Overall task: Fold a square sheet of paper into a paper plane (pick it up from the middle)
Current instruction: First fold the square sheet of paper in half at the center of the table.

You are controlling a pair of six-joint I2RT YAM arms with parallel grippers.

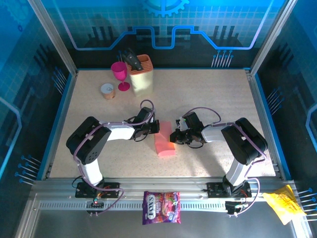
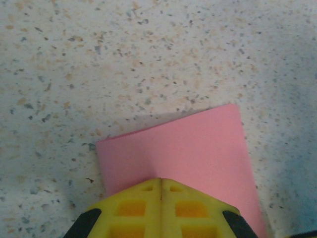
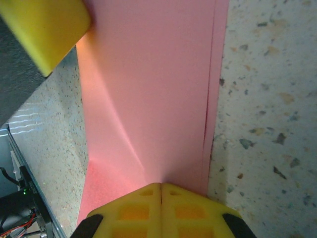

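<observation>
Speckled beige tabletop (image 1: 208,99), mid-frame: we found the folded pink-red paper sheet (image 1: 164,146) with left gripper (image 1: 155,128) and right gripper (image 1: 174,137) each shut and close to it.

The left arm (image 1: 91,141) and right arm (image 1: 245,141) had black joints, pale grey link shells and lilac cables (image 1: 147,105) looping alongside. The left end effector (image 2: 161,186) and right end effector (image 3: 161,191) wore yellow, pocketed fingertips with black corners.

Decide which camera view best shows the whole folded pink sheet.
The top external view: the sheet shows nearly whole, as a rectangle. The left wrist view shows one end; the right wrist view shows a close strip with layered edges.
</observation>
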